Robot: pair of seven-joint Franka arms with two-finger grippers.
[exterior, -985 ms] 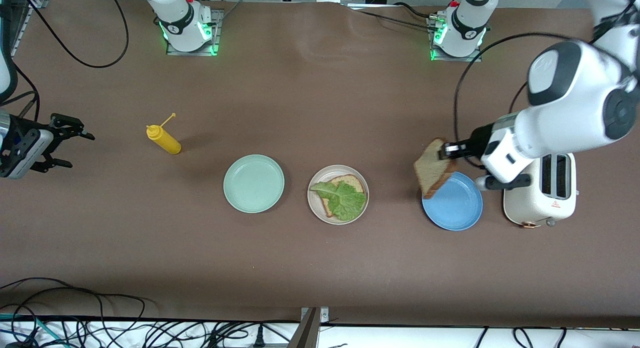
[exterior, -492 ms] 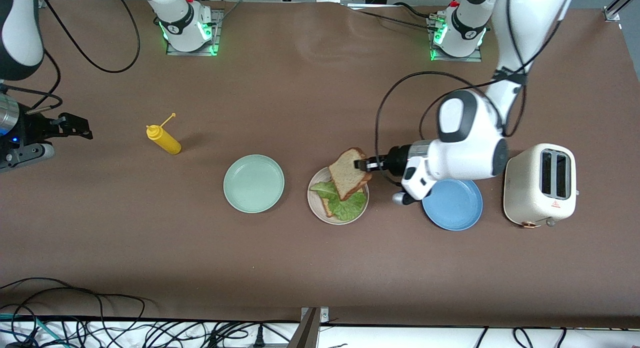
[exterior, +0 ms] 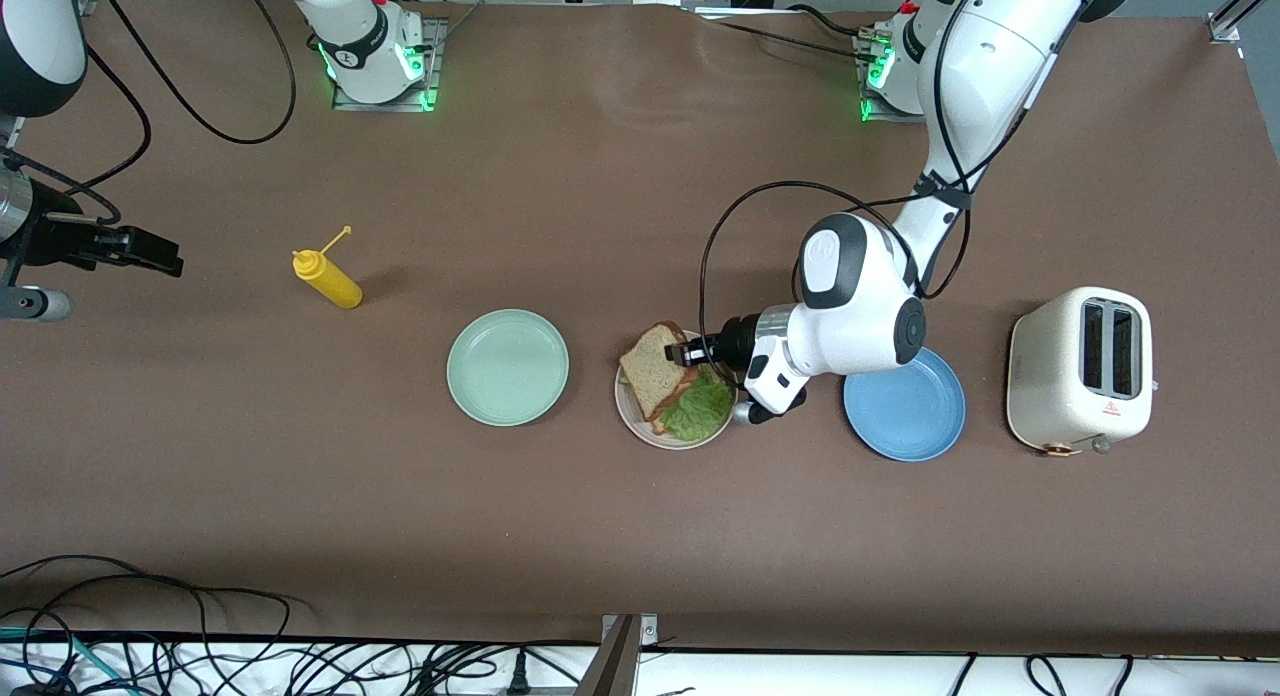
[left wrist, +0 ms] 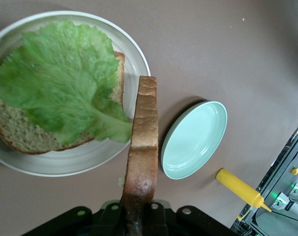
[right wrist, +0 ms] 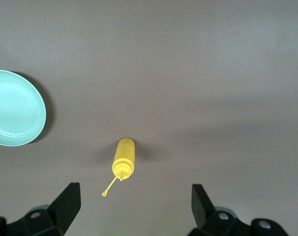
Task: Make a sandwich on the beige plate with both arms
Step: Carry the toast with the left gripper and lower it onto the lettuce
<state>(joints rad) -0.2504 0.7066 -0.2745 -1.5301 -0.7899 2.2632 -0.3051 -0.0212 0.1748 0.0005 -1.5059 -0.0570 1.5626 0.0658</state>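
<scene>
My left end effector pinches the soft, light bread slice by its crust over the beige plate, while my right end effector waits, spread wide.

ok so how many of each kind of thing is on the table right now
plates: 3, beige plate, mint plate, blue plate
bread slices: 2, held slice, bottom slice
lettuce leaf: 1
yellow bottle: 1
toaster: 1
total: 8

Robot lab: bolted arm bases, loose cables.
</scene>
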